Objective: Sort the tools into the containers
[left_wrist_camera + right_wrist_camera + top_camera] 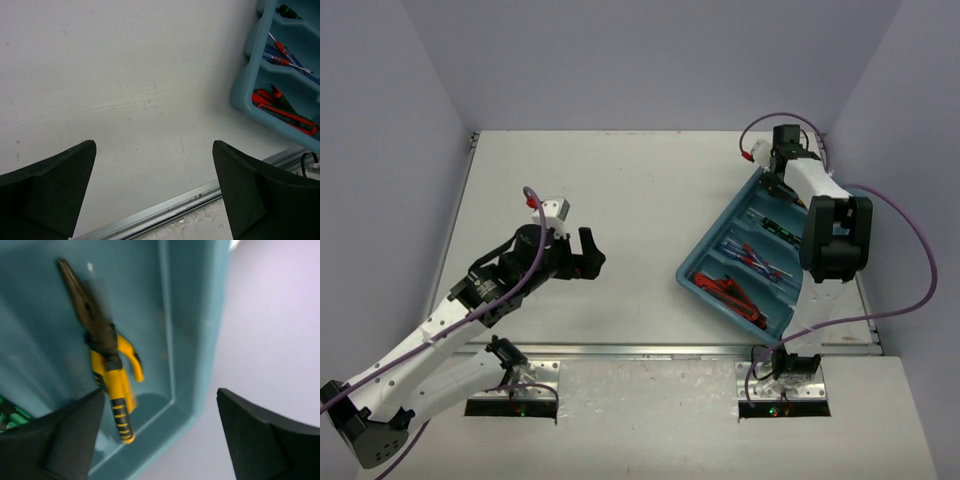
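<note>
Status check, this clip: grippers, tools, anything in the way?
Left gripper open, empty, over table. Right gripper open over tray, yellow pliers lying inside. Nothing visibly obstructing.

no readable text, labels or numbers anywhere (tool markings blurred)

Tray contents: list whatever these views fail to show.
- Top view: the right arm covers the tray's far end.
- Left wrist: the frame edge cuts off most of the tray.
- Right wrist: yellow pliers blurred, tip detail unreadable; green handles cut by the left edge and a finger.
</note>
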`<state>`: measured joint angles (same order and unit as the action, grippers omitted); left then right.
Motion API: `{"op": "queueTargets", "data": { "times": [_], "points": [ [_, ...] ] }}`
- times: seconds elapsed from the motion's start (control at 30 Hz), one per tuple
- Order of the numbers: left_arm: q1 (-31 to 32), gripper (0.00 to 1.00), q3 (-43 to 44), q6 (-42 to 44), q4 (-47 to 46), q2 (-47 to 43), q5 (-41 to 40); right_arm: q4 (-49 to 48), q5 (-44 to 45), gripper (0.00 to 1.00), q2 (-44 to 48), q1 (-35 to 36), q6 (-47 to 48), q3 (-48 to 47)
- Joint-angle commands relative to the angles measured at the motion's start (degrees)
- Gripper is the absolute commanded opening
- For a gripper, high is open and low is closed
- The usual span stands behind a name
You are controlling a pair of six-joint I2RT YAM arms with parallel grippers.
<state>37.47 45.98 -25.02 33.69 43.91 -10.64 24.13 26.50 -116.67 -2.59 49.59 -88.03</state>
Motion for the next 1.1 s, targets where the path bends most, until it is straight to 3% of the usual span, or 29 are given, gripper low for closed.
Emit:
{"op": "queueTargets", "data": {
  "times": [0.0, 0.13, 0.2, 0.3, 0.43, 0.57, 0.6, 0.73, 0.83, 1.07],
  "points": [
    [0.2, 1.00, -0.4, 1.1, -2.1, -0.2, -1.6, 0.5, 2.1, 0.99, 4.0, 0.1, -4.6, -5.2],
    [-0.8, 1.00, 0.1, 1.0, -2.5, 0.7, -4.2, 6.7, -1.2, 0.99, 8.4, 0.3, -16.0, -7.9],
    [-3.7, 1.00, 0.4, 0.5, -2.2, 0.6, -5.3, 11.7, -3.5, 0.99, 11.7, 0.3, -27.5, -9.6],
    [-8.0, 1.00, 1.7, -2.0, -0.3, 0.3, -15.0, 19.2, -9.5, 0.99, 18.1, 0.3, -44.9, -11.6],
    [-9.0, 1.00, 4.0, -2.2, 1.4, 1.9, -24.6, 14.6, -24.6, 0.99, 34.4, 0.5, -59.1, 2.7],
    [-9.0, 1.00, 6.2, -1.1, 0.2, 1.4, -29.0, 7.7, -34.0, 0.99, 52.0, 0.6, -63.8, 19.2],
    [-9.0, 1.00, 6.4, -1.0, 0.1, 0.9, -29.1, 8.0, -33.7, 0.99, 55.1, 0.6, -63.9, 19.6],
    [-9.0, 1.00, 8.3, 0.6, -1.4, -1.1, -31.0, 11.1, -24.0, 0.99, 69.6, 2.1, -66.0, 26.5],
    [-9.1, 1.00, 11.7, 2.9, -0.3, -2.0, -31.7, 16.3, -23.8, 0.99, 78.8, 2.3, -62.9, 27.6],
    [-9.0, 1.00, 17.4, 7.2, 5.2, -5.0, -36.5, 24.9, -13.9, 0.99, 91.5, 9.4, -60.4, 27.8]
  ]
}}
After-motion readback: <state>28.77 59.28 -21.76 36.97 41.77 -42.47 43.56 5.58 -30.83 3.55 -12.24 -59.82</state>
